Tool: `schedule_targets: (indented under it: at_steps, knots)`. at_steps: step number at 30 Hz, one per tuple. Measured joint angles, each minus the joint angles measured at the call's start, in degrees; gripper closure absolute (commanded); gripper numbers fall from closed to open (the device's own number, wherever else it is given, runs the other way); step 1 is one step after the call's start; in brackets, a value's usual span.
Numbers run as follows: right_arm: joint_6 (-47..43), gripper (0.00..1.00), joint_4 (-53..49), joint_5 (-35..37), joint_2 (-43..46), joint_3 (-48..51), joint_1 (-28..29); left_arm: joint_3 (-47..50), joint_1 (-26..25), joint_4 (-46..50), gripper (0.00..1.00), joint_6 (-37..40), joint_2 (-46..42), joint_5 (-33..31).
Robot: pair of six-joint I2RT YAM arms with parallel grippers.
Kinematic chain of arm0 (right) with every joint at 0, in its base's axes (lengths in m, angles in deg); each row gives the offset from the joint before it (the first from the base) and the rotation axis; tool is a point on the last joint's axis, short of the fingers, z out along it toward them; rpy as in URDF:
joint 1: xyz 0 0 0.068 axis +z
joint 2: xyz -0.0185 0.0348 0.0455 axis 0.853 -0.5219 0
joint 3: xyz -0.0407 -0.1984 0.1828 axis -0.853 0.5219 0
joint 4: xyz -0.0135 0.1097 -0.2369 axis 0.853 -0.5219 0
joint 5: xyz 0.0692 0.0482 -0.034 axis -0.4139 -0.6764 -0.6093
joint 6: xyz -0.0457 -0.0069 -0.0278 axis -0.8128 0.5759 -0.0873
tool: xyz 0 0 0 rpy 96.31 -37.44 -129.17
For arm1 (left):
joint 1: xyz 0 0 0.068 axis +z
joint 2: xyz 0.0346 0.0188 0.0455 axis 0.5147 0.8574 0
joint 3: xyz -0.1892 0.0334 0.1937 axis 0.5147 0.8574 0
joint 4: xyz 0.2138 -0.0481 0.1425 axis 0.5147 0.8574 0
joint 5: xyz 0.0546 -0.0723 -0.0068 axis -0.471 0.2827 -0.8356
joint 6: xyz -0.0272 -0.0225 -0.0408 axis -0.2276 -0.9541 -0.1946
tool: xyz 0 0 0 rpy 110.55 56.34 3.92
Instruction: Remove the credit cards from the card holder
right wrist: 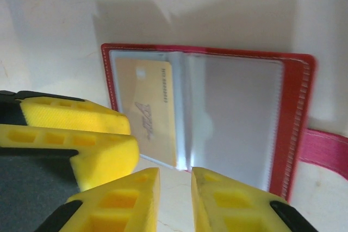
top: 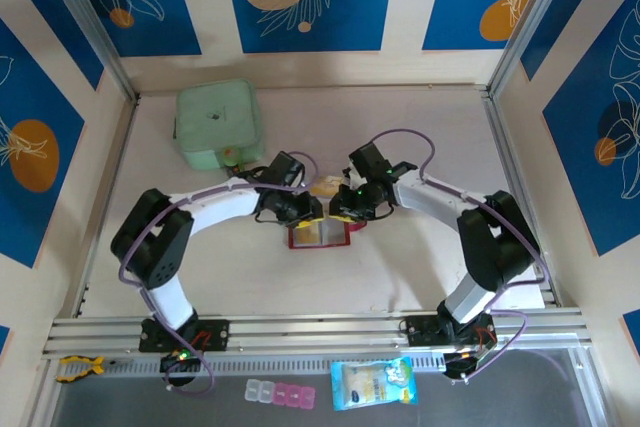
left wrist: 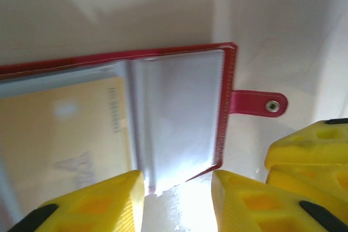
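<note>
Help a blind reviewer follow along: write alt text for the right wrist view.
An open red card holder lies flat on a pale table, a tan credit card in its left clear pocket. The right gripper sits at its lower edge, yellow jaws slightly apart.

Card (right wrist: 152, 107) inside card holder (top: 320, 234) on table (top: 390, 282), left pincer (left wrist: 178, 186) beside right pincer (right wrist: 175, 184)

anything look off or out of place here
Nothing stands out: the card holder lies open and flat on the table, one tan credit card sitting straight in a clear pocket, the other looking empty.
</note>
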Motion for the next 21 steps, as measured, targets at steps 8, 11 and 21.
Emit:
schedule_targets:
  at_steps: [8,11,21]
  knots:
    - [0.3,0.79,1.7,-2.5,-5.9,-3.5,2.2,7.9,3.8,-1.4,0.79,-0.1,-3.0,-1.2]
    - [0.2,0.8,1.7,-3.2,-7.5,-4.6,2.3,9.5,4.1,-1.6,0.82,-0.1,-3.0,-1.2]
    - [0.1,0.8,1.7,-4.7,-10.3,-5.0,3.2,10.2,4.4,-3.6,0.85,0.0,-2.9,-1.6]
